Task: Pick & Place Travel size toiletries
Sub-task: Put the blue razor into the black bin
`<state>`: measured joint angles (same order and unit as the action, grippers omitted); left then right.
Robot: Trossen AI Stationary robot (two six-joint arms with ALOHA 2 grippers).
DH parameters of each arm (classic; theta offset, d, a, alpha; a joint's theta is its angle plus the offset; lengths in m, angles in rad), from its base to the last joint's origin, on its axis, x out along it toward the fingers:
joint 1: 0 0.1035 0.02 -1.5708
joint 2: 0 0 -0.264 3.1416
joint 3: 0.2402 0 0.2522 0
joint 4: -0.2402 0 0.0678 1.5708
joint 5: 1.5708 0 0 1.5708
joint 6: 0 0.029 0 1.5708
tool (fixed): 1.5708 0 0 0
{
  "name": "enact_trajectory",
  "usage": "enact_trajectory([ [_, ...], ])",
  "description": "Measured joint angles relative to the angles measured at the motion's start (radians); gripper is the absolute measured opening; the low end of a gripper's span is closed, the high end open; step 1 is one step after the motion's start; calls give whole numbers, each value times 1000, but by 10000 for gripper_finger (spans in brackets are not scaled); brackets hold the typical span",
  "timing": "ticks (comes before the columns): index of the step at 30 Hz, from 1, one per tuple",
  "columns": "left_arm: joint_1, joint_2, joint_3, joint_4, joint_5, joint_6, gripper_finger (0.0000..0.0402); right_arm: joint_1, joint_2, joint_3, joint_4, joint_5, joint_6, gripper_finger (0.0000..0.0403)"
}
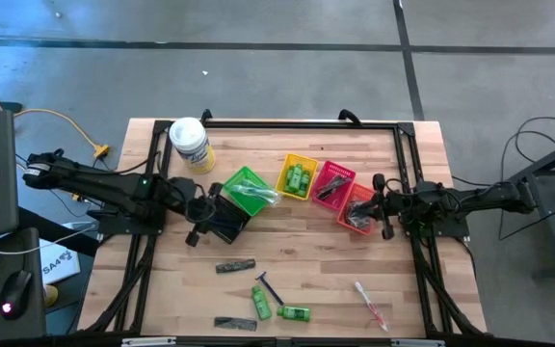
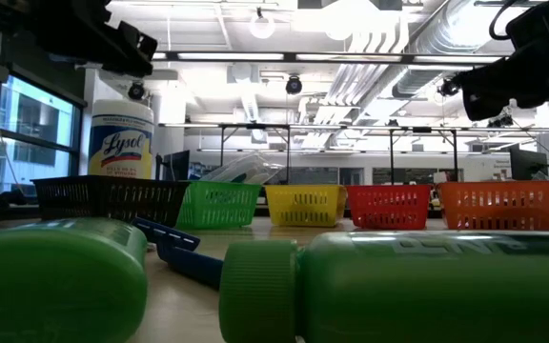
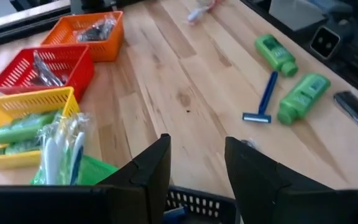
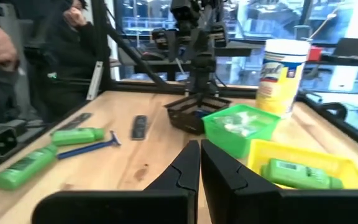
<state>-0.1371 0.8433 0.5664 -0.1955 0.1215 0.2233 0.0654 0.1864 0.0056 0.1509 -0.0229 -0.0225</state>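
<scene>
Here the left gripper [image 3: 196,177] hovers over the black basket [image 1: 227,220], fingers parted, empty; its contents are mostly hidden. Right gripper [image 4: 199,163] is clenched by the orange basket [image 1: 359,207]. Green bottles [image 1: 294,312], a razor [image 1: 269,287] lie loose on the wooden table [image 1: 316,260].

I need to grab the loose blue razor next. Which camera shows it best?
The left wrist view: the blue razor lies unobstructed between two green bottles. The right wrist view shows it sideways, the high view tiny, the low view only a blurred piece.
</scene>
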Motion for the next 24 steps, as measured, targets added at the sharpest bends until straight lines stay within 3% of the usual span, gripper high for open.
enact_trajectory([
  [9,0,1,0,-85,-34,-56,145,0,0,0,2,74,-83,7],
  [13,0,1,0,-117,-101,-104,145,0,0,0,-5,48,-135,7],
  [24,0,36,0,-67,-106,-126,145,0,43,0,-17,15,-172,7],
])
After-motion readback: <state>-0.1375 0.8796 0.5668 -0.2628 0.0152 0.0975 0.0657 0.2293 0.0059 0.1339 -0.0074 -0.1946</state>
